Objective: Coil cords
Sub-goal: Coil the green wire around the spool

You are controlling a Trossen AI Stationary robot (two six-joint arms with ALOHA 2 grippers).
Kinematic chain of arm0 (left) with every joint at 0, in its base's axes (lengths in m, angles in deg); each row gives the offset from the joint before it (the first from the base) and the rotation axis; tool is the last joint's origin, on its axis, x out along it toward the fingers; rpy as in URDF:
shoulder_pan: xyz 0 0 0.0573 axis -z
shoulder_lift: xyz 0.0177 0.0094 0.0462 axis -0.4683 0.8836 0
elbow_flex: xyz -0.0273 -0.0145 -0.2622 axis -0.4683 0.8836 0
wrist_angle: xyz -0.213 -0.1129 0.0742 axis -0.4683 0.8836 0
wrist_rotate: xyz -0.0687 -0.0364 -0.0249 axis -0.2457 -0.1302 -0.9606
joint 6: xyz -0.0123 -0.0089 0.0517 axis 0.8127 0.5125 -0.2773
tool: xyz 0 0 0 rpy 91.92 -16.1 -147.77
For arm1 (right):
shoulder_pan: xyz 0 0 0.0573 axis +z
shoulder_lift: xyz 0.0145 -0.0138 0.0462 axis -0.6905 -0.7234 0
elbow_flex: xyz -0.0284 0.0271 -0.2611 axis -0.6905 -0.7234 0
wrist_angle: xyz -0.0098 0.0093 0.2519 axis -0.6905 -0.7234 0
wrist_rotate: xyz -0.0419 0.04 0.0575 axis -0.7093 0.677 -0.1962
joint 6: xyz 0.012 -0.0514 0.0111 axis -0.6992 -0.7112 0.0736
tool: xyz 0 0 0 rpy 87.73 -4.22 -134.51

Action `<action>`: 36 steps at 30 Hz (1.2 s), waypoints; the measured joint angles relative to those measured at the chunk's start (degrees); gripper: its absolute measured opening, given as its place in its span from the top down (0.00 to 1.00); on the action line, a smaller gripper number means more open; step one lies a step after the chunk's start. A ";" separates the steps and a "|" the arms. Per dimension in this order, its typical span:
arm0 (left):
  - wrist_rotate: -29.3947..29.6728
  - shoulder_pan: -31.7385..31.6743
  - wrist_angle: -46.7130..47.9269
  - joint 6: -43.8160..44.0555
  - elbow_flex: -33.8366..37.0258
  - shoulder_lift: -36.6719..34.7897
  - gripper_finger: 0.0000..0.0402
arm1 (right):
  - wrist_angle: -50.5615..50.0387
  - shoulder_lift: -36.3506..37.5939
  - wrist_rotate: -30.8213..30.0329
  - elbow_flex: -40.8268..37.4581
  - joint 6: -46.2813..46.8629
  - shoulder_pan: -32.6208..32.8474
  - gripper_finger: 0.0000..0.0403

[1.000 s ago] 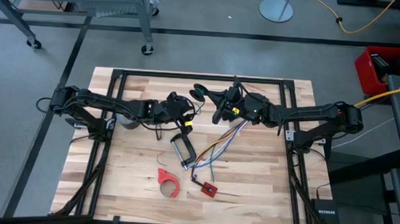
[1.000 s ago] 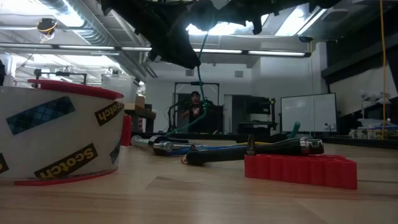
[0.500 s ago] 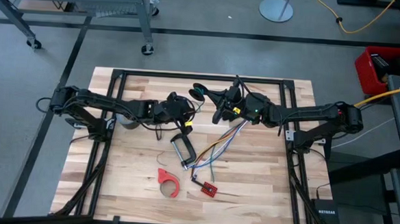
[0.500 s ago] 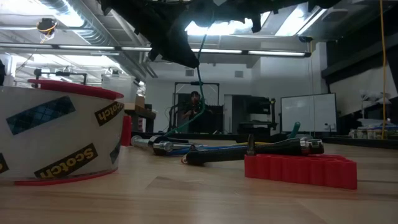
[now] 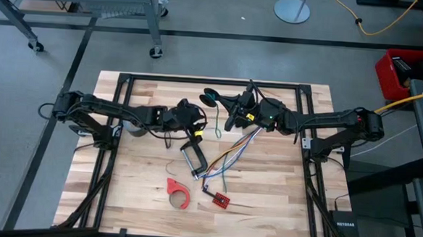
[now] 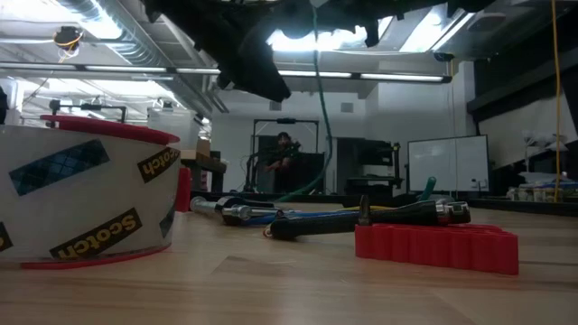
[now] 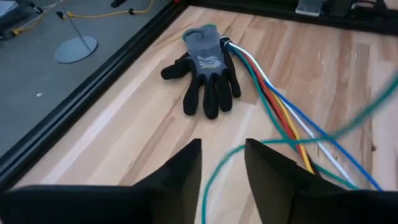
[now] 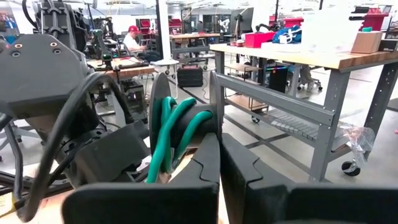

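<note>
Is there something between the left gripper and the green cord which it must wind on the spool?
Nothing visible. The green cord hangs beyond the open fingers of the left gripper. The right gripper holds the black spool, with green turns on it.

Bright ceiling lights glare; green cord (image 7: pixel 373 106) motion-blurred.

The right gripper (image 8: pixel 219 163) has its two dark fingers (image 8: pixel 200 167) pressed together, clamping the rim of a black spool (image 8: pixel 186 118) wound with turns of green cord (image 8: pixel 169 134). Beside the spool looms the other arm's dark housing (image 8: pixel 43 68), with a black cable (image 8: pixel 59 134) arching from it. Beyond stand a workbench (image 8: pixel 298 68) on castors and a seated person (image 8: pixel 132 41) farther off.
</note>
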 joint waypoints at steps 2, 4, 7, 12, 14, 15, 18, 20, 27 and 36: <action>-1.65 0.02 -0.50 0.22 0.00 0.00 0.66 | 0.02 0.13 0.01 -0.01 -0.02 0.00 1.00; -3.08 0.29 -0.55 0.10 0.00 0.00 0.65 | -0.06 0.63 0.01 -0.01 -0.09 0.00 1.00; -3.67 1.03 -0.67 -0.13 0.01 0.00 0.66 | 0.11 1.72 -0.01 -0.02 -1.52 0.00 1.00; -3.69 2.28 -6.55 -1.79 0.04 0.00 0.68 | 0.20 3.85 -0.01 -0.02 -2.83 0.00 1.00; -3.70 2.65 -11.04 -3.60 0.04 0.00 0.68 | 0.30 4.54 -0.01 -0.02 -2.91 0.00 1.00; -3.72 2.84 -12.95 -4.64 0.04 0.00 0.68 | 0.31 4.90 -0.01 -0.02 -2.91 0.00 1.00; -3.96 3.02 -16.71 -8.05 0.04 0.00 0.68 | 0.34 5.43 1.39 -0.02 -3.00 0.00 1.00; -5.50 2.97 -17.75 -9.49 0.04 0.00 0.68 | 0.59 5.55 3.42 -0.02 -2.99 -0.01 1.00; -9.05 3.13 -18.25 -10.03 0.04 0.00 0.68 | 2.77 5.55 5.98 -0.02 -3.02 0.00 1.00; -11.56 4.02 -20.78 -10.57 0.04 0.00 0.68 | 3.75 5.53 5.98 -0.02 -3.06 0.00 1.00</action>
